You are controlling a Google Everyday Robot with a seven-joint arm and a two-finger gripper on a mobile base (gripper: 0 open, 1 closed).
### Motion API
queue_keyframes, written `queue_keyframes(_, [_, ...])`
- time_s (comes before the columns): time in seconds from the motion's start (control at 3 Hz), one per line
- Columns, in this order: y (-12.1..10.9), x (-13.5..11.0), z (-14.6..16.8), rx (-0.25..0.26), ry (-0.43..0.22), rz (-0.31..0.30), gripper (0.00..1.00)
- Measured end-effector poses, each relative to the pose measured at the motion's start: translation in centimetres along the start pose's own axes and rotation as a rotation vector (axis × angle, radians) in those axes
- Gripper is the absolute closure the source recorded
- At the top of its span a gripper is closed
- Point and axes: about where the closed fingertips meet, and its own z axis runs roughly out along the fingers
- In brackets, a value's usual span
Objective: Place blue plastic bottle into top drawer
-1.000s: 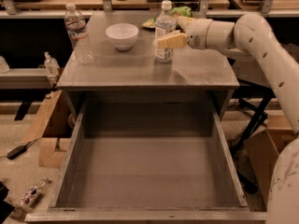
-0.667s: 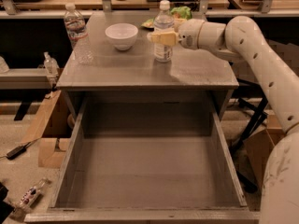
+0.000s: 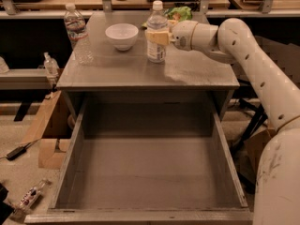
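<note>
The blue plastic bottle point(image 3: 156, 50) stands upright on the grey cabinet top point(image 3: 117, 69), right of centre near the back, with its white cap on. My gripper point(image 3: 157, 36) reaches in from the right at the bottle's mid height and overlaps its body. The bottle's base is still on the cabinet top. The top drawer point(image 3: 145, 172) is pulled fully out below the cabinet front and nothing lies in it.
A white bowl point(image 3: 122, 35) sits left of the bottle. A taller ribbed clear bottle point(image 3: 76, 32) stands at the top's left edge. A green item point(image 3: 180, 13) lies behind my gripper. Cardboard boxes point(image 3: 49, 135) and small clutter sit on the floor at left.
My gripper has moved left along the cabinet top, from just right of the bottle to over its body. The bottle has shifted slightly to the left.
</note>
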Motion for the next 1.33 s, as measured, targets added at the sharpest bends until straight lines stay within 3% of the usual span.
queue_keyframes(0.33, [0.5, -0.8, 0.3, -0.020, 0.012, -0.014, 1.00])
queue_keyframes(0.67, [3.2, -4.1, 0.0, -0.062, 0.027, -0.077, 1.00])
queue_keyframes(1.0, [6.7, -8.7, -2.9, -0.055, 0.010, -0.145, 1.00])
queue_keyframes(1.33, [10.9, -10.5, -7.0, -0.028, 0.021, -0.173, 1.00])
